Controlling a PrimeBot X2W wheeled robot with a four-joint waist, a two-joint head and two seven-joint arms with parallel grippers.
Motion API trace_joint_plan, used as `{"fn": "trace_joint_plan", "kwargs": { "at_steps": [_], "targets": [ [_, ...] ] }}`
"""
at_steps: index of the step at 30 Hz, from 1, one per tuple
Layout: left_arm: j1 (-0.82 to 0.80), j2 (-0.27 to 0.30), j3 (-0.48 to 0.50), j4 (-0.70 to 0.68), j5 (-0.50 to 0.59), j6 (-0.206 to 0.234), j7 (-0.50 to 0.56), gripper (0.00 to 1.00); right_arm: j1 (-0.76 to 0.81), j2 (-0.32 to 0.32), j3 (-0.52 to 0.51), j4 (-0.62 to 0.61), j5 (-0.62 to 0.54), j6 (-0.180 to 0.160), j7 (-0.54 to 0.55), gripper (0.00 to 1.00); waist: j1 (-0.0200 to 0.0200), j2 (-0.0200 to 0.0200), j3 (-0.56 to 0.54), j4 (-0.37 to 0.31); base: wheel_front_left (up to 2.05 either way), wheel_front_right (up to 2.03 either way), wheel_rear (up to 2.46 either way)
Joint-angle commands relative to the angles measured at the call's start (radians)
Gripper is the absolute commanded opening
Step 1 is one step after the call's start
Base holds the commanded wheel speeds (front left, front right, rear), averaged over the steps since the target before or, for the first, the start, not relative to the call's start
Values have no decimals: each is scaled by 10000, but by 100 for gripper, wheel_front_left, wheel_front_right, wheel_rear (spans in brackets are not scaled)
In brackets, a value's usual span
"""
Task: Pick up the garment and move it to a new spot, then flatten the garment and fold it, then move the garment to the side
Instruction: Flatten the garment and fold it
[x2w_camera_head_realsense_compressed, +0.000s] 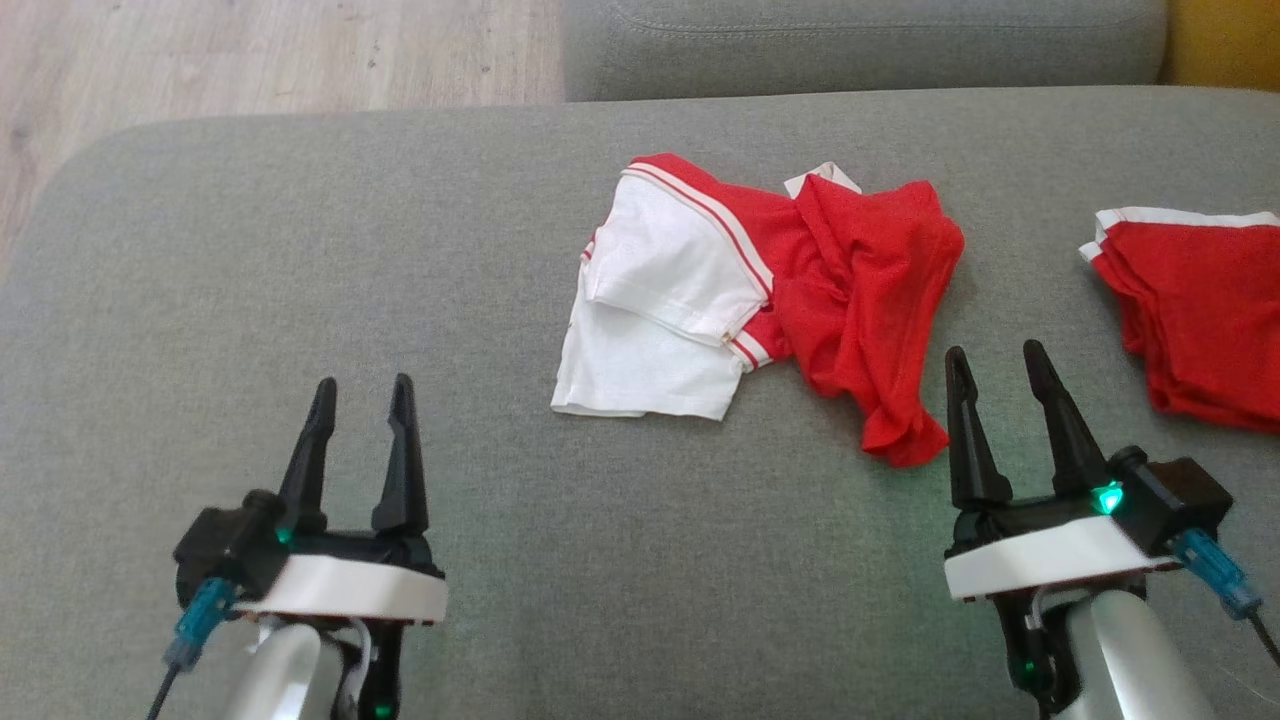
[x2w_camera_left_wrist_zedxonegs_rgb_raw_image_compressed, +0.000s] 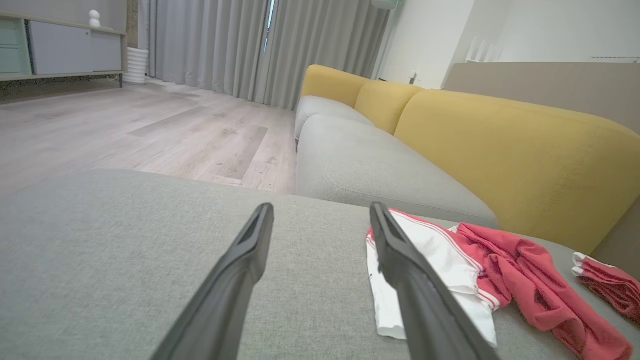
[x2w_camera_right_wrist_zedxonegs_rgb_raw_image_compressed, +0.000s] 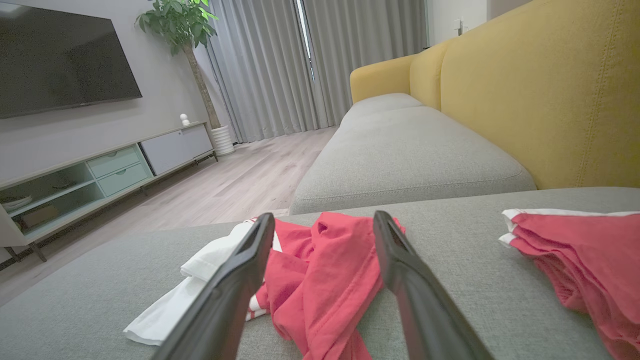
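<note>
A crumpled red and white garment lies in a heap on the grey sofa cushion, its white part to the left and its red part to the right. My left gripper hovers open at the lower left, well clear of the cloth. To the lower right, my right gripper is open too, its fingertips just right of the garment's red lower corner. The left wrist view has the garment past my right-hand finger. Between the open fingers in the right wrist view lies the red cloth.
A folded stack of red and white clothes rests at the cushion's right edge. Wooden floor lies beyond the cushion's far left corner. A second grey seat and a yellow backrest stand behind.
</note>
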Motion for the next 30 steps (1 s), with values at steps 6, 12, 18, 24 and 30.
{"fn": "trace_joint_plan", "kwargs": {
  "at_steps": [6,12,18,24,30],
  "targets": [
    [-664,-129,444,-275,578,-330,-63,100,-312,-26,334,-278,-167,-7,-109,100,2,0,149,-19,0,0,0],
    [-1302,-166,245,341,844,-535,14,100,-437,-26,370,-336,-89,-7,-109,100,2,0,492,-372,0,0,0],
    [-2299,-340,-362,1720,1080,-518,1216,100,-632,-26,439,-438,-11,-7,-109,100,2,0,971,-825,0,0,0],
    [-3126,-548,-562,3260,981,-299,2477,100,-849,-26,473,-518,102,-7,-109,100,2,0,1375,-1351,0,0,0],
    [-3538,-607,-636,4251,962,-30,3106,100,-892,-26,444,-571,178,-7,-109,100,2,0,1528,-1679,0,0,0]
  ]
}}
